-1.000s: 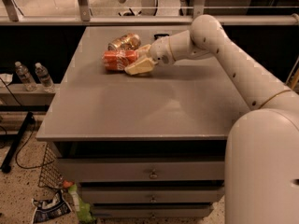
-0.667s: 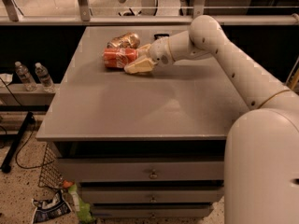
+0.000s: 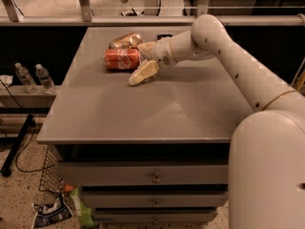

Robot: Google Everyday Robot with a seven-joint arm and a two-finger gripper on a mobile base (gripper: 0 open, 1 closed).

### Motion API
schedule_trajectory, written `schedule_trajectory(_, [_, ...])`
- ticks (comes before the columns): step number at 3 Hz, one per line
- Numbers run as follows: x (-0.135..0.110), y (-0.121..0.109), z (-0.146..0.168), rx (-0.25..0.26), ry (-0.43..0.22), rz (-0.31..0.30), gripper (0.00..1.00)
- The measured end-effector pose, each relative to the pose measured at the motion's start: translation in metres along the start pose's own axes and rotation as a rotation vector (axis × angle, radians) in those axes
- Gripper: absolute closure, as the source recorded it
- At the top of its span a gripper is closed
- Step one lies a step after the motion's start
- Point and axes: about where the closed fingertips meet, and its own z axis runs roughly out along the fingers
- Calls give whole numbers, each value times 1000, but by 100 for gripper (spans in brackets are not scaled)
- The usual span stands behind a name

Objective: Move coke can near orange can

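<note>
Bottles (image 3: 33, 77): two clear plastic ones stand upright side by side, well to the left of the coke can and lower than it, off the surface. I cannot tell what is in them.
Wire basket (image 3: 47, 173): on the floor, far below and to the left of the coke can. I cannot make out its contents.
Surface (image 3: 143, 113): a grey top that carries the coke can on its far part, left of the middle.
Coke can (image 3: 121, 59): lies on its side on the surface, white script showing, with its ends pointing left and right.
Orange can (image 3: 125, 41): lies on its side just behind the coke can, tilted a little. I cannot tell whether the two touch.
Gripper (image 3: 139, 63): mine, at the coke can's right end. My fingers (image 3: 143, 73) are spread apart, one slanting down in front of the coke can's right end, the other up by the orange can.
Arm (image 3: 228, 56): reaches in from the right of the coke can.
Drawers (image 3: 155, 178): stacked below the coke can under the surface, all closed.
</note>
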Motion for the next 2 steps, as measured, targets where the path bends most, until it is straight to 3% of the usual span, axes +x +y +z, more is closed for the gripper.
schedule_trajectory(1, [-11,1,-19,51,27,-32,0])
schedule_trajectory(2, [-25,5,-59,150,61,-57,0])
